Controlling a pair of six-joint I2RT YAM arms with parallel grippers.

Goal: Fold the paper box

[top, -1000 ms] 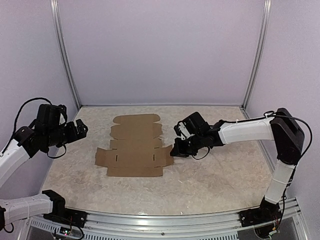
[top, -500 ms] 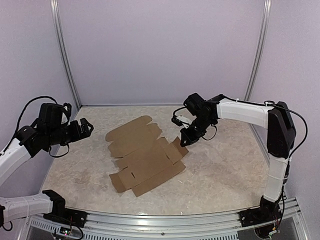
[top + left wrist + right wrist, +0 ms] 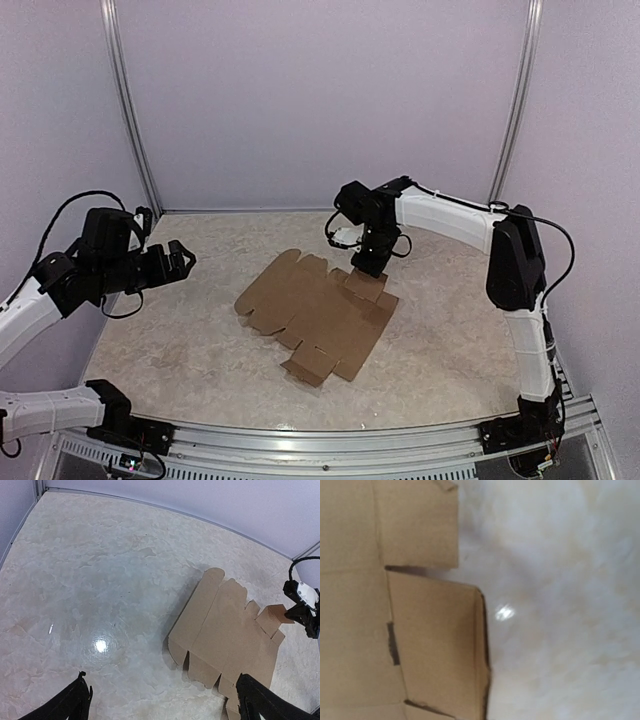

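The paper box [image 3: 320, 315] is a flat brown cardboard sheet lying askew on the table, its long axis running from the back left to the front right. My right gripper [image 3: 368, 268] reaches in from the back right, shut on the edge of a side flap [image 3: 366, 286] and holding it a little raised. The right wrist view shows that flap [image 3: 435, 645] close up, with no fingers in frame. My left gripper [image 3: 185, 258] hovers open well to the left of the sheet, holding nothing. In its wrist view the open gripper [image 3: 160, 690] frames the box [image 3: 225, 630].
The table top [image 3: 170, 340] is pale and marbled. Purple walls close it in at the back and both sides, with metal posts [image 3: 130, 110] at the back corners. An aluminium rail [image 3: 330, 440] runs along the near edge between the arm bases.
My right gripper has swung toward the back with the flap in it, dragging and turning the sheet from square to diagonal. The left gripper has edged slightly right and stays open.
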